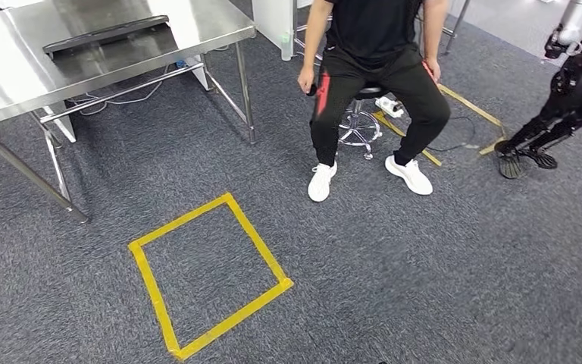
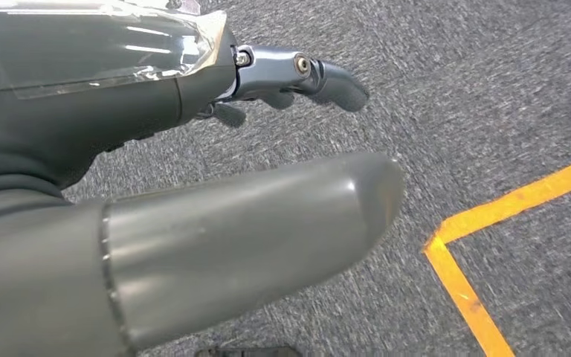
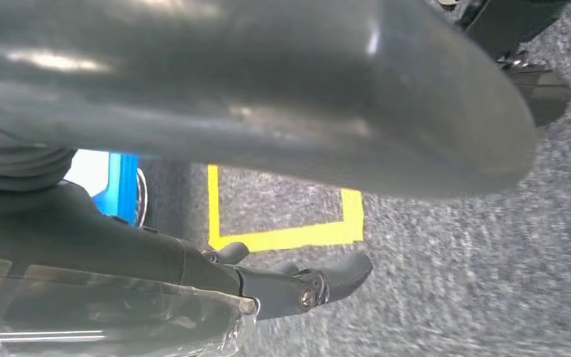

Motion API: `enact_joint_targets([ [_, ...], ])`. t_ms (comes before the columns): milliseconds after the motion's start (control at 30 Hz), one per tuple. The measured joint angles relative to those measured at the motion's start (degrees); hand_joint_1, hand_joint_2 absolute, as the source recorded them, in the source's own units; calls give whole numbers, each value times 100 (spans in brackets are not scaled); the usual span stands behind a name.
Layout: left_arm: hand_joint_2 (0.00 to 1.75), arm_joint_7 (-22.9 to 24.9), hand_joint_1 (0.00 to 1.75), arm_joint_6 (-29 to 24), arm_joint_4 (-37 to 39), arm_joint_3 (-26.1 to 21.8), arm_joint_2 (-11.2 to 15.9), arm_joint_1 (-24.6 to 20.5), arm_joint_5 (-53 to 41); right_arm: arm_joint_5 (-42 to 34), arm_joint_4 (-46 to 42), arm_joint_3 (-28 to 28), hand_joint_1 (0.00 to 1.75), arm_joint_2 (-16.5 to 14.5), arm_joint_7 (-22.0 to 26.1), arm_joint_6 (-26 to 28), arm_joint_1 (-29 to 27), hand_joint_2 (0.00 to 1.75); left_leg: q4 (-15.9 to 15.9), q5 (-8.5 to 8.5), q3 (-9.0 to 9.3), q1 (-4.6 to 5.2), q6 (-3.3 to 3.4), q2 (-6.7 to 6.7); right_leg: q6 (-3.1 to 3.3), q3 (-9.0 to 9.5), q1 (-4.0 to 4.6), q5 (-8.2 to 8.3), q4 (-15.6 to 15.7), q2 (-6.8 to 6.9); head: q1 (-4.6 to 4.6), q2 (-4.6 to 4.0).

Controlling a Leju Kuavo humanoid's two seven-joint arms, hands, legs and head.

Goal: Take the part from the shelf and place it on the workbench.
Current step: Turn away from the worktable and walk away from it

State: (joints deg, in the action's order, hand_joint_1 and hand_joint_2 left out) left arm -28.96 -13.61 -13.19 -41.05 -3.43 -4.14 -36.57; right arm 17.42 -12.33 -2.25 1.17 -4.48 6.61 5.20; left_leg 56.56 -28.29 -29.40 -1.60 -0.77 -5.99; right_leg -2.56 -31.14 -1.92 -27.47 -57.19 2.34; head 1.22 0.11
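Grey carpet [image 1: 424, 265] everywhere, with a yellow tape square [image 1: 208, 277] stuck down in the lower left of the head view. Steel workbench [image 1: 15, 61] sits in the upper left, and there's a long flat black thing [image 1: 106, 34] lying on it, long axis running roughly along the bench from left to right. Could be the part, could be a tray, honestly can't tell from here. No shelf anywhere I can spot, so where the part actually is stays an open question.

Both arms look like they're just hanging. The left hand [image 2: 193, 186] in its wrist view is pointed at the carpet with a corner of yellow tape nearby, thumb and darker fingers apart, nothing in it. The right hand [image 3: 253, 171] is the same deal: fingers loosely spread, not holding anything, tape corner behind it plus something blue and white [image 3: 111, 182] I can't identify.

Going by the head view, the bench is off to the robot's left, so the left hand is the nearer one to it. My guess is it needs to turn or walk before any reaching happens.

Room-wise: a person [image 1: 375, 68] sits on a stool [image 1: 360, 125] top centre, white sneakers, and another dark robot [image 1: 568, 91] stands at the upper right edge.
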Motion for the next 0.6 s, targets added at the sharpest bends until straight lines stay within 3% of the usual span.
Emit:
enact_joint_targets([
  [67, 0, 0, 0, 0, 1, 0, 0, 3, -1, 0, 3, 0, 0, -7, -6, -1, -1, 0, 348, -282, -140, -31, -32, 276, 97, 0, -13, 39, 3, -123, -11, 0],
  [100, 0, 0, 0, 0, 2, -1, 3, 10, -1, 0, 4, 0, 0, -11, -8, -1, 0, 0, 714, -511, -303, -31, -27, 445, 135, -14, -5, 55, 3, -185, -19, 0],
  [167, 0, 0, 0, -1, 3, -2, 5, 27, 0, 0, 5, 0, 0, -12, -9, -1, 2, 0, 1512, -872, -684, -16, 10, 587, 184, -44, 48, 75, 1, -320, -22, 0],
  [200, 0, 0, 0, -2, 3, -2, 5, 32, 0, 0, 6, 0, 0, -11, -10, -1, -4, 0, 1718, -902, -795, -12, 32, 603, 193, -52, 72, 80, -1, -395, -23, 0],
  [233, 0, 0, 0, -3, 3, -2, 4, 34, 0, 0, 7, 0, 0, -11, -10, -3, -11, 0, 1682, -802, -791, -9, 62, 614, 197, -53, 92, 83, -4, -475, -22, 0],
  [267, 0, 0, 0, -5, 3, -2, 4, 35, 0, 1, 8, 0, 0, -11, -11, -6, -17, 0, 1433, -610, -682, -7, 97, 639, 197, -48, 105, 83, -9, -553, -22, 0],
  [333, 0, 0, 0, -9, 3, -3, 12, 35, 0, 4, 9, 0, 0, -26, -11, -15, -18, 0, 672, -206, -326, -5, 179, 843, 191, -41, 125, 84, -29, -699, -20, 0],
  [367, 0, 0, 0, -11, 4, -3, 16, 36, -1, 7, 9, 0, 0, -35, -12, -18, -12, 0, 392, -103, -201, -4, 199, 949, 179, -53, 134, 89, -42, -762, -20, 0],
  [433, 0, 0, 0, -14, 5, -4, 30, 38, -2, 9, 9, 0, 0, -50, -13, -23, -6, 0, 181, -72, -115, 24, 210, 1042, 128, -110, 131, 117, -50, -877, -19, 0],
  [500, 0, 0, 0, -22, 5, -4, 25, 37, -3, 16, 11, 0, 0, -48, -18, -25, -18, 0, 118, -28, -100, 52, 235, 918, 52, -183, 128, 154, -28, -974, -19, 0],
  [533, 0, -1, 0, -27, 5, -4, 17, 34, -4, 20, 13, 0, 0, -49, -22, -27, -26, 0, 75, 4, -88, 56, 260, 857, 30, -217, 128, 138, -57, -920, -17, 0],
  [600, 0, -1, 0, -32, 5, -4, 4, 45, -8, 30, 15, 0, 0, -52, -31, -30, -21, 0, 8, 54, -78, 54, 304, 698, 41, -429, 132, -89, -481, -616, -1, 0],
])
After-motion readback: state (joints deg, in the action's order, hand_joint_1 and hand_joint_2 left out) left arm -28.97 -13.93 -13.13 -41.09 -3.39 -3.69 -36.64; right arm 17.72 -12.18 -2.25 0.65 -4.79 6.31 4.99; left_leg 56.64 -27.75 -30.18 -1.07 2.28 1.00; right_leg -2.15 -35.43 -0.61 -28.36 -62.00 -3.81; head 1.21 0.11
